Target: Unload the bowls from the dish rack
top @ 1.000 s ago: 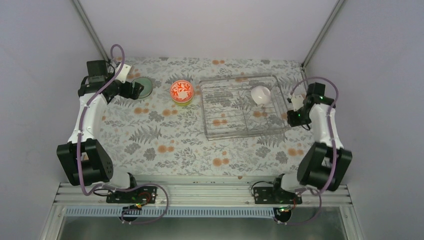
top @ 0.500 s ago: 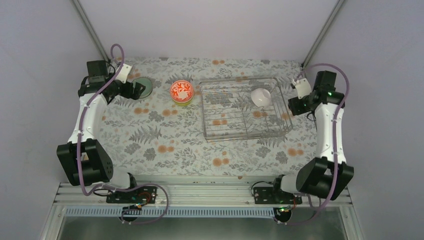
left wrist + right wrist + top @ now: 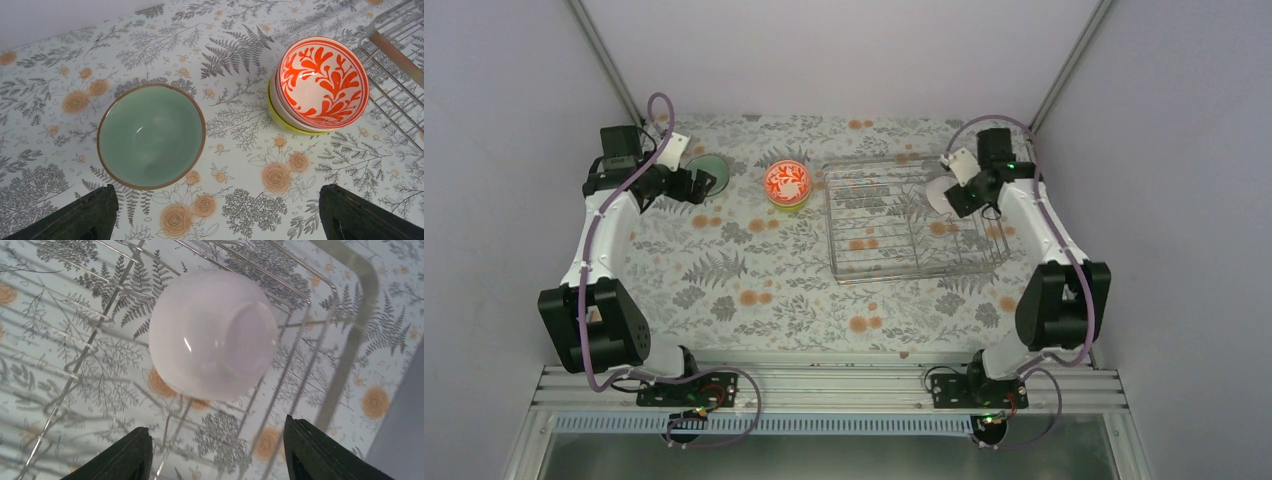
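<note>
White bowl (image 3: 212, 335), one, tipped in the one wire rack (image 3: 914, 275), right; three on counter (image 3: 724, 270), upper left: green bowl (image 3: 150, 136), red-patterned bowl (image 3: 322, 80) nested in yellow bowl (image 3: 280, 120). Left fingers (image 3: 85, 212), right fingers (image 3: 125, 455) spread, empty.

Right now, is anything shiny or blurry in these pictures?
Right wrist view: the white bowl has one small bright glint, and the near rim of the dish rack looks thick and blurry. Left wrist view: sharp, with white shine spots on the red-orange patterned bowl and a faint one inside the mint green bowl. Top view: soft, even light, no hard shadows.
</note>
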Controlling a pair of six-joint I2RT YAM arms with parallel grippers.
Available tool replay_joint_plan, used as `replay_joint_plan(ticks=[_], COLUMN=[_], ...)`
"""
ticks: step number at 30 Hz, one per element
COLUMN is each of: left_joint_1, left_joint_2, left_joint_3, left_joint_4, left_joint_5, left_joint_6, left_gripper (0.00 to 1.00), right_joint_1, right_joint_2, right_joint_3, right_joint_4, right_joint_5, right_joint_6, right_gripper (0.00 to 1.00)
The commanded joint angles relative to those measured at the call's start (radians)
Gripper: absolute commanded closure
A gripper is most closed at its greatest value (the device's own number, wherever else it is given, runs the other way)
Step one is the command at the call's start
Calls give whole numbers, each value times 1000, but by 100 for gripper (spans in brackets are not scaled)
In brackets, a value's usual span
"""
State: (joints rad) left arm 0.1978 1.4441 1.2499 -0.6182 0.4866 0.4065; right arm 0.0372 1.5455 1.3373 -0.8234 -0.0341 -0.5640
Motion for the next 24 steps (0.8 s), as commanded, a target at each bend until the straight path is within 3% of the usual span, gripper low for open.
replay_joint_plan(ticks=[1,6,24], left_joint_1=[-5,-5,0], left_joint_2=[-20,-27,-28], left_joint_3=[-14,-15,-30], left_joint_4=[23,22,25], left_joint_5=[10,10,18], left_joint_6=[-8,-9,-11], left_gripper=[0,0,0], right_joint_1=[65,129,241], right_joint_2=[95,191,268], right_joint_3=[38,70,55], right_joint_4=[95,160,229], right_joint_5=[128,253,370], right_joint_6=[88,164,238], right_gripper=[36,35,21])
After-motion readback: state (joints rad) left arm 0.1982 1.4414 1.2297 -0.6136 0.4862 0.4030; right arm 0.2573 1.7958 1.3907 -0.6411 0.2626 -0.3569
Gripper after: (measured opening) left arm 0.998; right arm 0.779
